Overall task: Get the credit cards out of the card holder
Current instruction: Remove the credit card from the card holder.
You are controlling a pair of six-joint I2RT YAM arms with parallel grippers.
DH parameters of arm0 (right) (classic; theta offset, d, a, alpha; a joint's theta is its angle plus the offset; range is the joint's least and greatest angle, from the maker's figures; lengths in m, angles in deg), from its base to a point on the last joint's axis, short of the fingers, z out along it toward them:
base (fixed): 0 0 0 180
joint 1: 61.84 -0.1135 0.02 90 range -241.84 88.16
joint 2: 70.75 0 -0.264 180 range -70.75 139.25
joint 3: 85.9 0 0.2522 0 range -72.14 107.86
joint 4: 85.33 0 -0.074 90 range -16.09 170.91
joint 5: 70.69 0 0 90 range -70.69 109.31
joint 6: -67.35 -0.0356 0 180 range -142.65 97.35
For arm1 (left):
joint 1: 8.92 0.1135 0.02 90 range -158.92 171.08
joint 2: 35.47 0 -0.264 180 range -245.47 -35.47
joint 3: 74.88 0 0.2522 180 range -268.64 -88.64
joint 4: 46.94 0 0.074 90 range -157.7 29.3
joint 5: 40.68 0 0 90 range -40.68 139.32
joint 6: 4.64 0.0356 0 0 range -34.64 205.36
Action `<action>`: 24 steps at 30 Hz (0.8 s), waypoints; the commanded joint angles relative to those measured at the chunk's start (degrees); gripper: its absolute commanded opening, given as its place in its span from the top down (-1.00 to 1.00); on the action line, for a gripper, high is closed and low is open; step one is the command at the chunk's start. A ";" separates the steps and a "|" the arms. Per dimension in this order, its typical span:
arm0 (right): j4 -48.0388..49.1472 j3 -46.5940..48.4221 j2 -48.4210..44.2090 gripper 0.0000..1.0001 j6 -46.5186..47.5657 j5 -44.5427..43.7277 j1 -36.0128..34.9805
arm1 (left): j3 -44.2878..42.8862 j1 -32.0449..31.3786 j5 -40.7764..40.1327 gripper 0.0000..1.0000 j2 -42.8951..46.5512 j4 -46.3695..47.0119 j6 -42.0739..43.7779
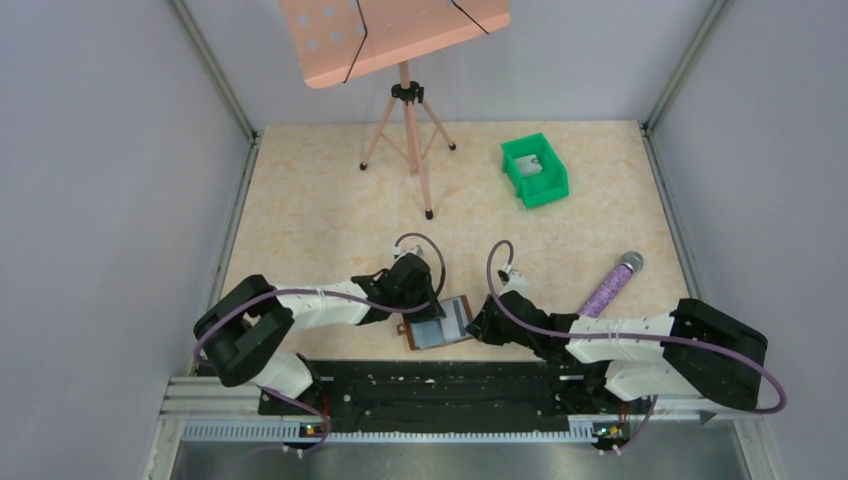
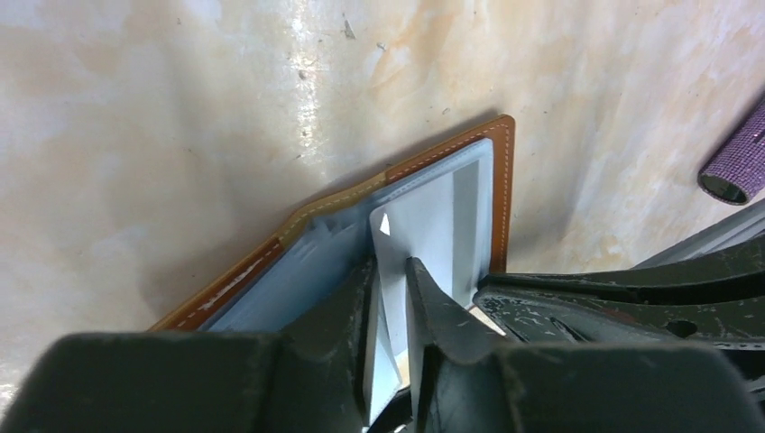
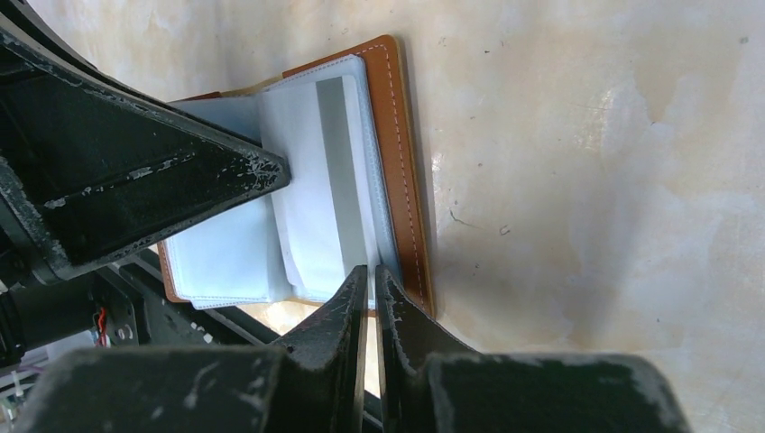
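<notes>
The brown leather card holder lies open on the table near the front edge, between my two grippers. In the left wrist view its brown cover frames blue-grey panels. A light grey credit card with a small white triangle lies in the holder's right half. My left gripper is closing on this card, one finger on each side. In the right wrist view a pale card with a grey stripe sits in the right panel. My right gripper is shut, its tips at that panel's near edge.
A green plastic bin with a grey card inside stands at the back right. A pink music stand's tripod stands at the back middle. A purple glitter microphone lies right of the holder. A black rail runs just in front of the holder's near edge.
</notes>
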 commanded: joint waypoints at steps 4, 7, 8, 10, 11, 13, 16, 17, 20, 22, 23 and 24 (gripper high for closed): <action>-2.45 -2.15 0.16 0.85 -0.21 -0.27 0.41 | 3.04 -0.48 0.04 0.87 1.74 0.51 -1.64; -2.08 -2.18 -0.24 0.86 -0.28 -0.30 0.41 | 3.70 -0.48 0.89 0.99 3.55 1.43 -2.42; -1.91 -2.13 -0.39 0.85 -0.27 -0.23 0.39 | 3.83 -0.48 1.44 1.00 4.04 2.05 -2.48; -1.97 -2.05 -0.71 0.85 -0.26 -0.25 0.34 | 4.02 -0.48 2.12 1.00 5.05 2.25 -2.61; -2.21 -2.03 -1.00 0.84 -0.20 -0.42 0.33 | 4.13 -0.48 2.33 1.00 5.65 2.20 -2.65; -3.20 -1.63 -1.98 0.81 0.24 -0.73 0.41 | 4.52 -0.48 2.75 1.00 6.98 3.69 -2.39; -5.36 -0.46 -5.27 0.74 1.32 -0.87 0.38 | 4.69 -0.48 3.46 1.00 7.76 4.05 -1.10; -6.11 -0.12 -6.47 0.69 1.92 -0.93 0.41 | 4.64 -0.48 3.75 1.00 7.84 4.11 -0.52; -7.48 0.87 -10.24 0.55 3.82 -1.33 0.56 | 4.80 -0.48 4.23 1.00 8.28 4.54 1.18; -7.31 1.13 -11.75 0.51 5.54 -0.84 1.15 | 5.38 -0.48 4.37 1.00 8.96 5.11 2.51; -7.24 1.29 -12.21 0.49 6.41 -0.53 1.53 | 5.69 -0.48 4.22 1.00 9.28 5.15 3.19; -7.13 1.61 -12.43 0.48 7.33 -0.07 1.88 | 5.65 -0.43 4.28 1.00 9.50 5.12 3.63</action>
